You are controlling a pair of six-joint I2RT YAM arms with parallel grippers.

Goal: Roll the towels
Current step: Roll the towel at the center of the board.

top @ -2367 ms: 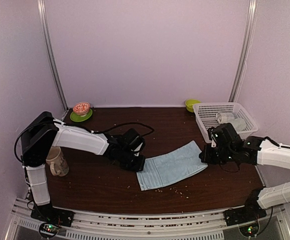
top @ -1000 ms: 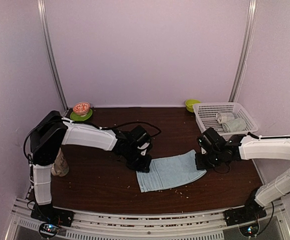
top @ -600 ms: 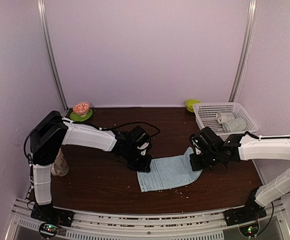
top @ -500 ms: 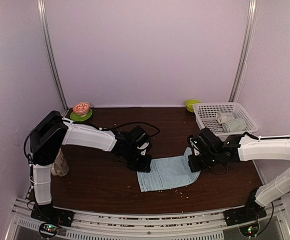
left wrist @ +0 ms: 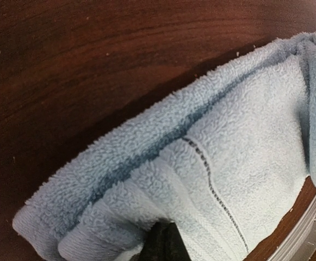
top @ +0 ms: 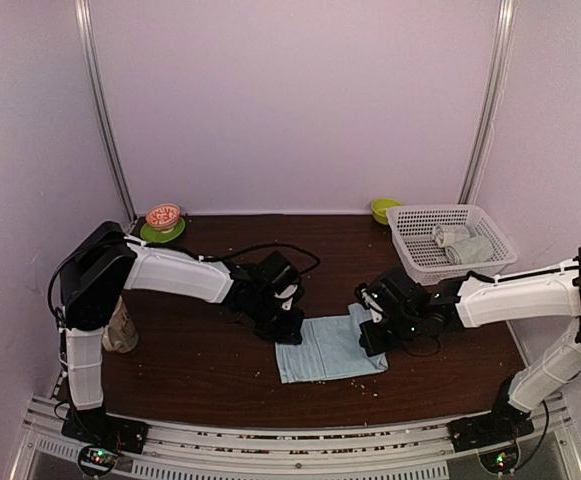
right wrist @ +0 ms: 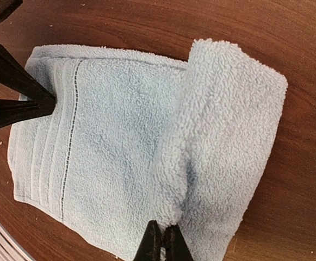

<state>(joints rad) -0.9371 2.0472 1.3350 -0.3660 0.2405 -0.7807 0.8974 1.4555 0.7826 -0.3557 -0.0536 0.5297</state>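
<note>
A light blue towel (top: 322, 350) lies on the brown table between both arms. Its right end is turned over into a thick fold (right wrist: 228, 125) on top of the flat part (right wrist: 103, 141). My right gripper (top: 368, 338) is shut on the edge of that fold, with cloth pinched between its tips (right wrist: 163, 242). My left gripper (top: 290, 336) is shut, its closed tips (left wrist: 166, 243) pressed on the towel's banded left end (left wrist: 212, 163); its black fingers (right wrist: 16, 103) show in the right wrist view. A pale green rolled towel (top: 473, 250) lies in the basket.
The white basket (top: 410, 250) stands at the back right, with a whitish roll (top: 448, 235) also inside. A green bowl (top: 383, 208) sits beside it. A green plate with an orange bowl (top: 163, 218) is at the back left. A mug (top: 120, 332) stands behind the left arm. Crumbs dot the table.
My right gripper has moved left with the towel's right end, turning it over onto the flat part, so the towel looks shorter. The left gripper has stayed on the left end.
</note>
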